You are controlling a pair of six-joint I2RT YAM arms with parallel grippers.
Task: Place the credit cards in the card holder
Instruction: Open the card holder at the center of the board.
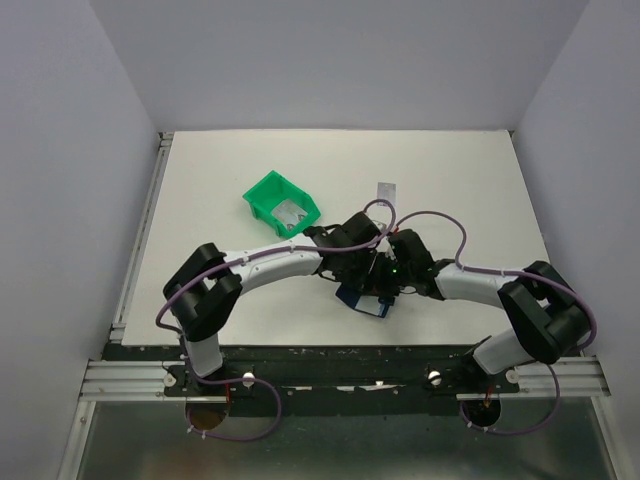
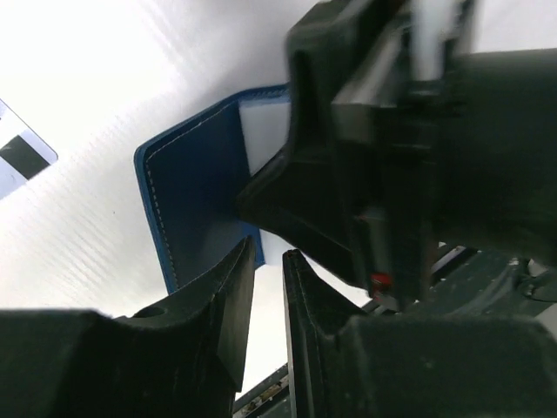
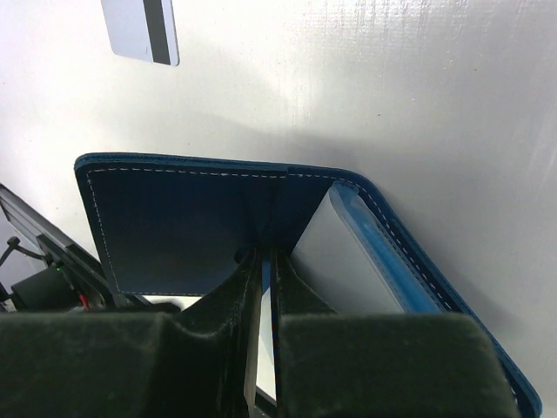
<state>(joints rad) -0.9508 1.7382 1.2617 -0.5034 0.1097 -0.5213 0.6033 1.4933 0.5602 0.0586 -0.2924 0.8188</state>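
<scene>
The dark blue card holder stands open on the table, below both grippers. A pale grey card sits in its right-hand pocket and shows as a light patch in the left wrist view. My right gripper is shut at the holder's inner fold, with a thin blue edge between its fingers. My left gripper hangs just beside the holder's flap; its jaws stand a narrow gap apart with only table showing through. A second card with a black stripe lies flat on the table farther back.
A green plastic bin stands at the back left of the grippers, with something pale lying in it. The two wrists crowd together over the holder. The table's near edge and the metal rail run close in front of the holder.
</scene>
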